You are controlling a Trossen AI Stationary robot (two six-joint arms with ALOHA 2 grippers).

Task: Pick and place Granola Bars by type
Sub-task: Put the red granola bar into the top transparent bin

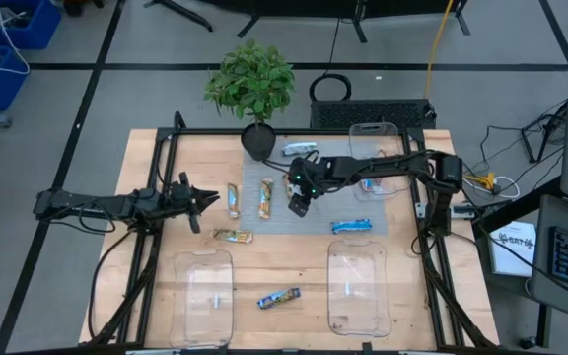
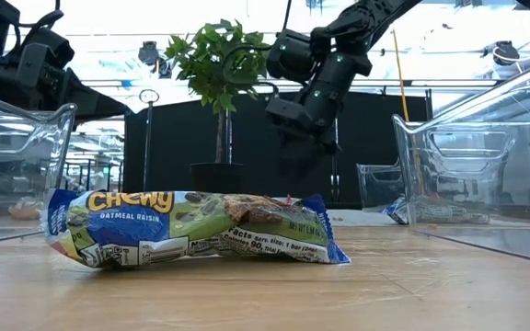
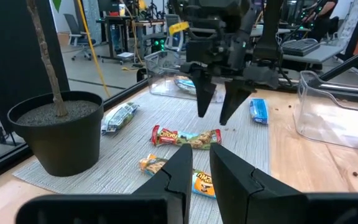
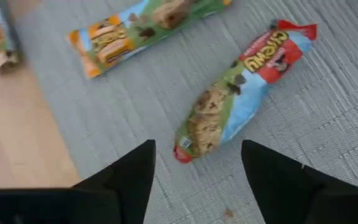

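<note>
Blue-ended bar (image 2: 196, 228) nearest the low camera: "CHEWY", "OATMEAL RAISIN", small print "size: 1 bar" partly readable. Red-ended bar (image 4: 241, 87) on the grey mat: "CHEWY". Orange-ended bar (image 4: 143, 30): lettering too blurred. Paper (image 1: 513, 243) beside the surface: print illegible.

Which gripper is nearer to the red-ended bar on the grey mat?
The right. The right gripper hangs open just beside the red-ended bar on the mat. The left gripper waits farther away, past the orange bar.
</note>
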